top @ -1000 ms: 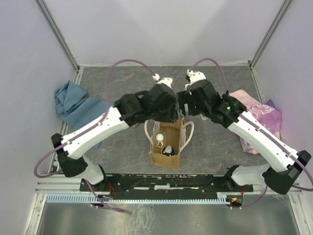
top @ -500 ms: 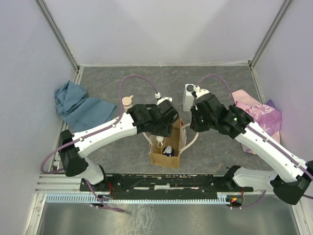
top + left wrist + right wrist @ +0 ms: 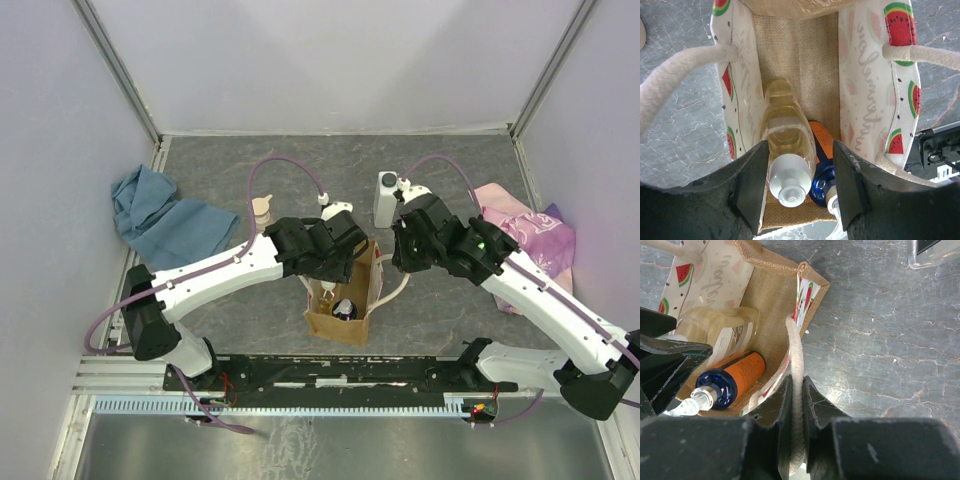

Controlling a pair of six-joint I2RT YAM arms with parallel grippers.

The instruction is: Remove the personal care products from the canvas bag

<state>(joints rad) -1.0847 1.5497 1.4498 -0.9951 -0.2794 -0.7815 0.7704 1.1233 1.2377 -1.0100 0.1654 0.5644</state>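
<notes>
In the bag [image 3: 336,325], upright on the bench [image 3: 450,160]: clear bottle [image 3: 788,142], cap up at the bag's mouth, long axis running down the bag's depth, leaning a little. Flanked by the left fingers [image 3: 751,192], one on either side, spread wider than the bottle and dipped just inside the bag's mouth. Close against the bottle on one side, a gap on the other; nothing gripped.

Wedged beside it in the bag, on the gap side: blue bottle [image 3: 821,172] with orange label, likewise top up, its white pump head at the bag's mouth.

At the bag's right wall: right fingers [image 3: 774,407], pinched together on the cream rope handle [image 3: 796,355], with the rope running straight between them.

Outside the bag, on its far side, both standing upright: white bottle [image 3: 385,200] with dark cap, beyond the bag's right corner; beige bottle [image 3: 262,210], beyond its left corner. Neither touching the bag.

Well left of the bag, crumpled on the bench: blue cloth [image 3: 155,215]. Well right of the bag: pink cloth [image 3: 525,235], partly under the right arm.
</notes>
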